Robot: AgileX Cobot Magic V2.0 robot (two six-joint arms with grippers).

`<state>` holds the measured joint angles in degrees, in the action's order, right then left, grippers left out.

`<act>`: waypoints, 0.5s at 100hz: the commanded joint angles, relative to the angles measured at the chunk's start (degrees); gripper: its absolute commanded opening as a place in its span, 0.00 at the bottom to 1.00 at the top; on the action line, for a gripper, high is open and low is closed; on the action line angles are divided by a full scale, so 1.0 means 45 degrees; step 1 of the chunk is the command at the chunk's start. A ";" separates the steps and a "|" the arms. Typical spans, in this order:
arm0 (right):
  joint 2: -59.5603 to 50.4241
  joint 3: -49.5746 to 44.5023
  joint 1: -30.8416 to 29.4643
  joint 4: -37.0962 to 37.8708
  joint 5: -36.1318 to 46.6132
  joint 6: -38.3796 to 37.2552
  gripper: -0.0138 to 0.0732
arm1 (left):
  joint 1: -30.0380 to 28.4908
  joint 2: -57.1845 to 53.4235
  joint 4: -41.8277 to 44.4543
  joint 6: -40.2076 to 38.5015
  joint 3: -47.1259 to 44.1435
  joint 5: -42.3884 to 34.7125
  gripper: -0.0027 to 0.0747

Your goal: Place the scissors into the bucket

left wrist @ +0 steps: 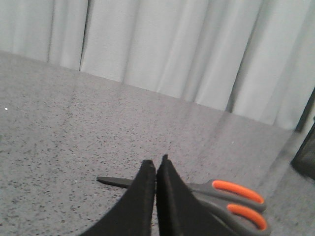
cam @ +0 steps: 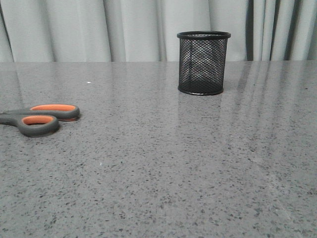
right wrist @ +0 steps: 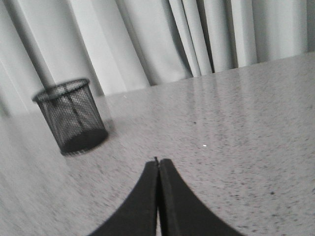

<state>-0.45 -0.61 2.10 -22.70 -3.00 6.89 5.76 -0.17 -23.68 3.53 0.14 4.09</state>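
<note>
The scissors lie flat on the table at the far left of the front view; only the grey handles with orange-lined loops show there, the blades run out of the picture. In the left wrist view the scissors lie just beyond my left gripper, whose fingers are shut together and empty, hiding the scissors' middle; the dark blade tip sticks out on one side. The bucket, a black mesh cup, stands upright at the back, right of centre. My right gripper is shut and empty, well apart from the bucket. Neither gripper shows in the front view.
The speckled grey table runs across the whole front view. A pale curtain hangs along its far edge. A dark mesh shape at the edge of the left wrist view looks like the bucket.
</note>
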 commanded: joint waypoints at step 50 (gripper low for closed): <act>0.1069 0.2519 -0.0084 -0.2325 -0.1642 0.0298 0.11 | -0.0028 0.0775 -0.2716 -0.0044 0.3294 0.0410 0.01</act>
<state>0.51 5.11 2.10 -36.50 -9.59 7.53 5.76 0.26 -40.31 3.43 8.75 5.40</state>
